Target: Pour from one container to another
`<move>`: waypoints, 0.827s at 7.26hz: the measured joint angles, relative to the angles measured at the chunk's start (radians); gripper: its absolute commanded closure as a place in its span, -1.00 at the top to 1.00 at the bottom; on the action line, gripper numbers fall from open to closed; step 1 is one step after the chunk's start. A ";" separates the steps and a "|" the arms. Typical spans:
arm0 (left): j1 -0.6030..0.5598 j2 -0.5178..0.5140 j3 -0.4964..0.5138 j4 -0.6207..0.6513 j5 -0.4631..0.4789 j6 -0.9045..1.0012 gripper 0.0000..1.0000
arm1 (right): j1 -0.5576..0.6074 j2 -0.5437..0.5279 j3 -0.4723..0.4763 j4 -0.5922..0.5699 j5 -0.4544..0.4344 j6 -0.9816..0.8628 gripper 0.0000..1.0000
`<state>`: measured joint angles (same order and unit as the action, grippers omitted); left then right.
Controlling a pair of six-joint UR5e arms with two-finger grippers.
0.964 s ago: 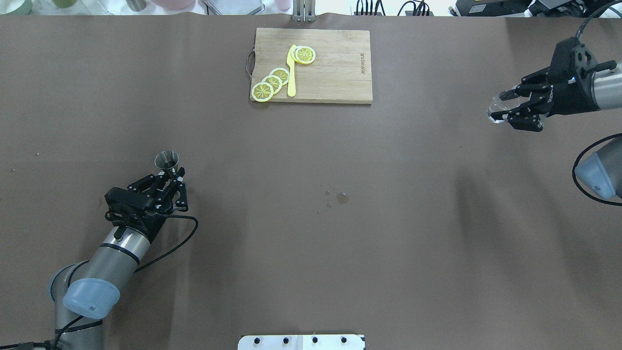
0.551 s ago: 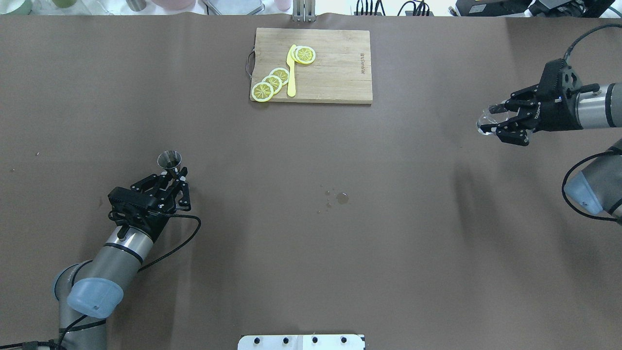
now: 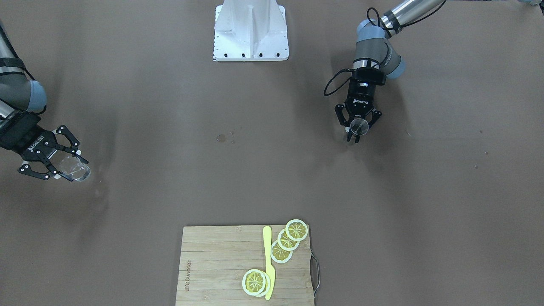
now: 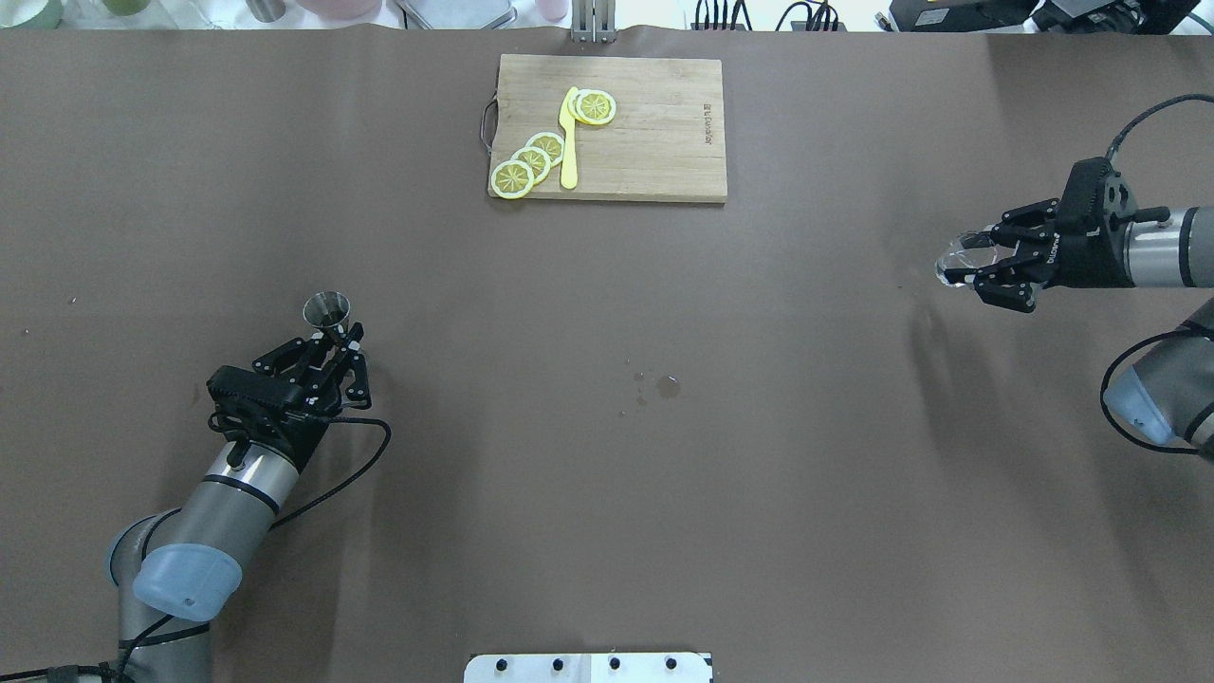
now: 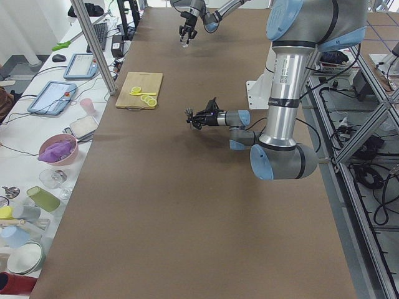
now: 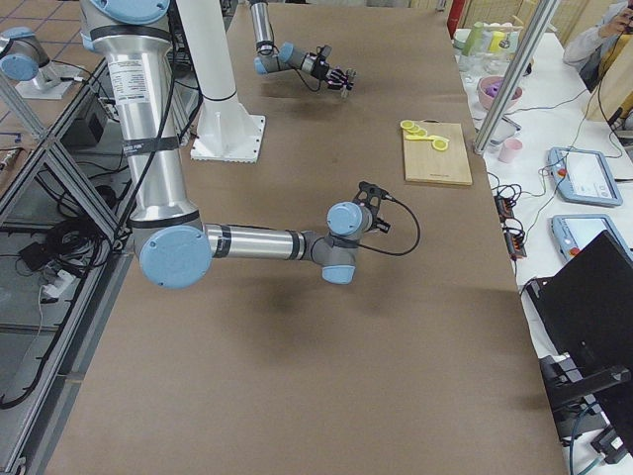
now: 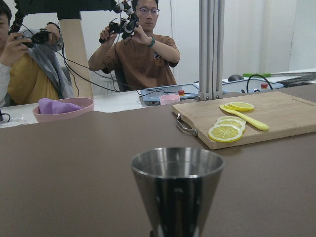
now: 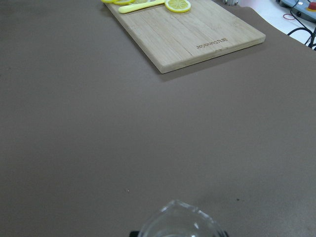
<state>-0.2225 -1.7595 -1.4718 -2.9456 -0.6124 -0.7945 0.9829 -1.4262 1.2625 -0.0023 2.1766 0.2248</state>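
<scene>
Starting close in: the left gripper (image 4: 339,340) is clamped tight on the steel jigger (image 4: 326,309) below its top cone. The jigger stands upright, long axis vertical, mouth to the ceiling, over the table's left side. A few wet drops (image 4: 668,385) dot the brown cover (image 4: 607,531) mid-table. Out right, the right gripper (image 4: 975,258) holds the glass cup (image 4: 951,263) clear of the surface, tipped on its side, lip facing away from the wrist. At the far edge lies a wooden board (image 4: 654,142) with lemon slices (image 4: 531,159) and a yellow knife (image 4: 568,142). Beyond it are two people (image 7: 143,44) and a pink bowl (image 7: 61,106).
</scene>
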 measured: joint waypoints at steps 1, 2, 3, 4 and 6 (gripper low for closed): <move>0.001 -0.006 0.007 -0.004 0.006 0.000 -1.00 | -0.007 0.000 -0.027 0.032 -0.008 0.003 -1.00; 0.001 -0.015 0.017 -0.006 0.018 0.000 -1.00 | -0.016 0.001 -0.049 0.057 -0.020 0.004 -1.00; 0.002 -0.021 0.024 -0.007 0.026 0.000 -1.00 | -0.026 0.002 -0.064 0.076 -0.035 0.004 -1.00; 0.003 -0.024 0.027 -0.007 0.030 0.000 -1.00 | -0.037 0.002 -0.074 0.089 -0.053 0.004 -1.00; 0.004 -0.025 0.028 -0.007 0.033 0.000 -1.00 | -0.056 0.006 -0.098 0.121 -0.092 0.004 -1.00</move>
<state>-0.2189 -1.7841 -1.4438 -2.9526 -0.5789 -0.7943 0.9265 -1.4204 1.1646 0.1187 2.0847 0.2286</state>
